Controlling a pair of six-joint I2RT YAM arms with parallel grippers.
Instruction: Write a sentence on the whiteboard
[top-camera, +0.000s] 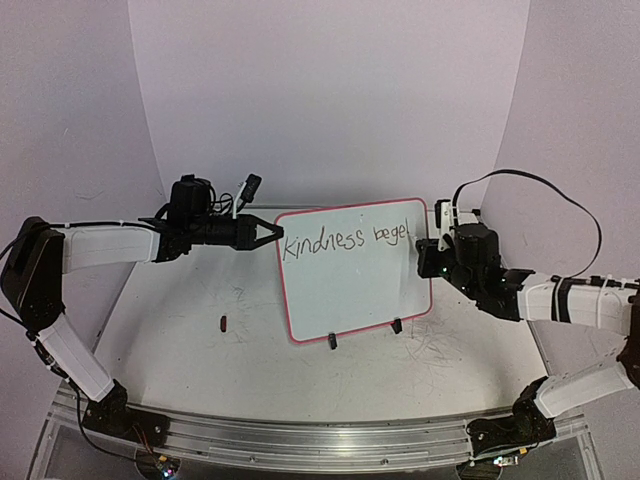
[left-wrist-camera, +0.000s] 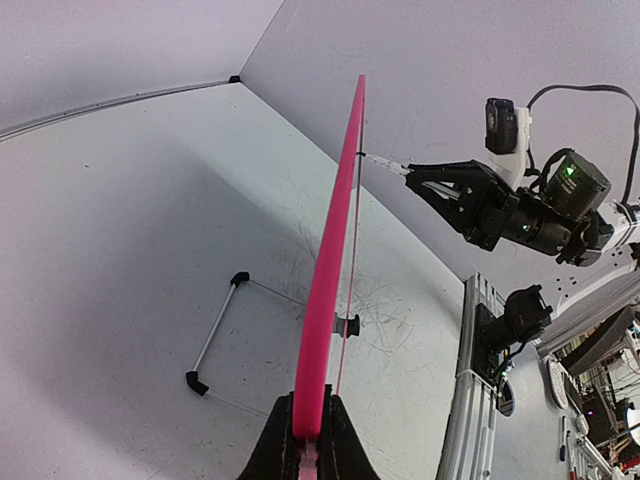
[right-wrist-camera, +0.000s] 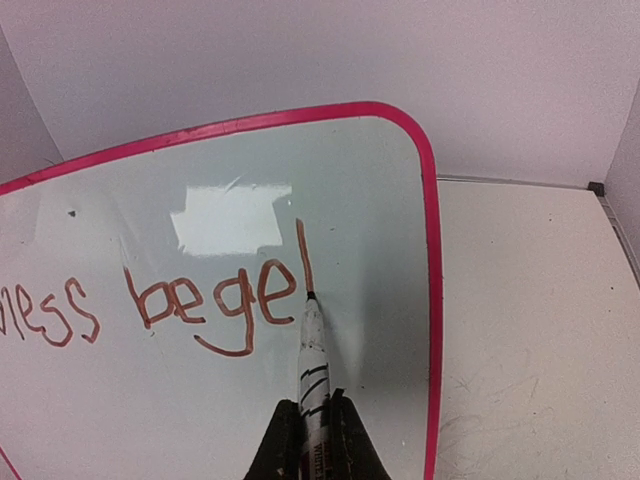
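left hand (top-camera: 270, 232) clamped on board (top-camera: 355, 290) edge so it won't tip under pen pressure | right hand (right-wrist-camera: 312, 445) closed round marker (right-wrist-camera: 312, 365), tip touching board just ahead | sentence (right-wrist-camera: 215, 300) reads "kindness bege" plus a stroke, roughly half done imo

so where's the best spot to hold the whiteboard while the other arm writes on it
Its thin left edge near the top, coming from the left with a finger on each face, as the left gripper does. The whiteboard is a flat sheet standing on two small feet, and the marker works at its right end, so keep clear there.
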